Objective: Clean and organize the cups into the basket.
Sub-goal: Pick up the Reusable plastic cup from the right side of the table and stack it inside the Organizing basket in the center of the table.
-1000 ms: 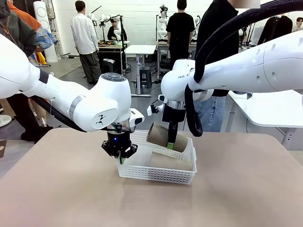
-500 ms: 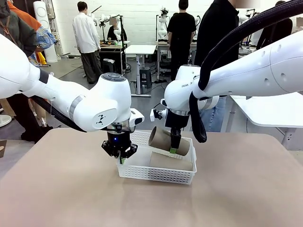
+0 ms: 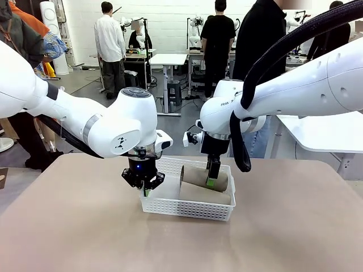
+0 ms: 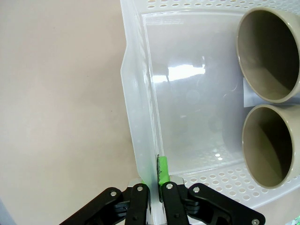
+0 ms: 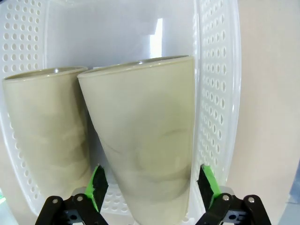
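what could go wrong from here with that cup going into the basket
1. The right gripper straddles the far cup in the tight space between the near cup and the wall of the basket. Lifting out could shove the near cup or catch the wall.
2. The left gripper is pinched on the basket's side wall. Any pull there might tip the basket and roll the lying cups.

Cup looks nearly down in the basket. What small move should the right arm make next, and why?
Probably lift the right tool straight up. The cup between its fingers already lies in the basket beside the other cup, and the left tool is clamped on the basket's wall, steadying it.
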Controlling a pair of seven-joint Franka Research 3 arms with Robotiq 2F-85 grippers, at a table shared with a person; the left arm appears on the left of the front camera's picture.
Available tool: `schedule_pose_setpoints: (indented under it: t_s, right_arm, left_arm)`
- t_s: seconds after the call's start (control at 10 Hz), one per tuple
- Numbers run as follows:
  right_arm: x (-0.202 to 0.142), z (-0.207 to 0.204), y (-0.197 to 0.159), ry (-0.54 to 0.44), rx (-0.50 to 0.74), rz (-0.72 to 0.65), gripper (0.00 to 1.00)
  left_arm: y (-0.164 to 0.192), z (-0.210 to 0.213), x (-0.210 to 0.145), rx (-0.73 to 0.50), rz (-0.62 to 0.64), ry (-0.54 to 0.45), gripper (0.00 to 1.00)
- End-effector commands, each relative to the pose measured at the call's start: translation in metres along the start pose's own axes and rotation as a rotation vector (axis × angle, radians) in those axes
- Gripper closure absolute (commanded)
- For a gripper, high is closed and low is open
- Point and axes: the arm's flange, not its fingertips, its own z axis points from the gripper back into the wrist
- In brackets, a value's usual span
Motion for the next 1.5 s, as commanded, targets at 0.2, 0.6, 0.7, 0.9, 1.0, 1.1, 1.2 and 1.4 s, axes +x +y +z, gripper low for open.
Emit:
schedule_pose_setpoints:
  t_s: [0.2, 0.6, 0.7, 0.9, 1.0, 1.1, 1.2, 1.4]
  right_arm:
    - [-0.031, 0.030, 0.030, -0.123, -0.055, 0.060, 0.00]
    - [-0.102, 0.092, 0.109, -0.382, -0.119, 0.141, 0.00]
    - [-0.129, 0.093, 0.114, -0.477, -0.119, 0.113, 0.00]
    - [-0.165, 0.088, 0.121, -0.529, -0.135, 0.045, 0.00]
    - [-0.182, 0.087, 0.124, -0.558, -0.148, 0.019, 0.00]
    - [-0.191, 0.086, 0.123, -0.573, -0.155, -0.002, 0.00]
    - [-0.197, 0.083, 0.120, -0.570, -0.152, -0.029, 0.00]
    - [-0.202, 0.087, 0.118, -0.544, -0.145, -0.026, 0.00]
  left_arm:
    - [-0.001, 0.001, 0.000, 0.014, -0.007, -0.010, 1.00]
    - [-0.001, 0.001, 0.000, 0.014, -0.007, -0.010, 1.00]
    - [-0.001, 0.001, 0.000, 0.014, -0.007, -0.010, 1.00]
    - [-0.001, 0.001, 0.000, 0.014, -0.007, -0.010, 1.00]
    - [-0.001, 0.001, 0.000, 0.014, -0.007, -0.010, 1.00]
    - [-0.001, 0.001, 0.000, 0.014, -0.007, -0.010, 1.00]
    - [-0.001, 0.001, 0.000, 0.014, -0.007, -0.010, 1.00]
    - [-0.001, 0.001, 0.000, 0.014, -0.007, -0.010, 1.00]
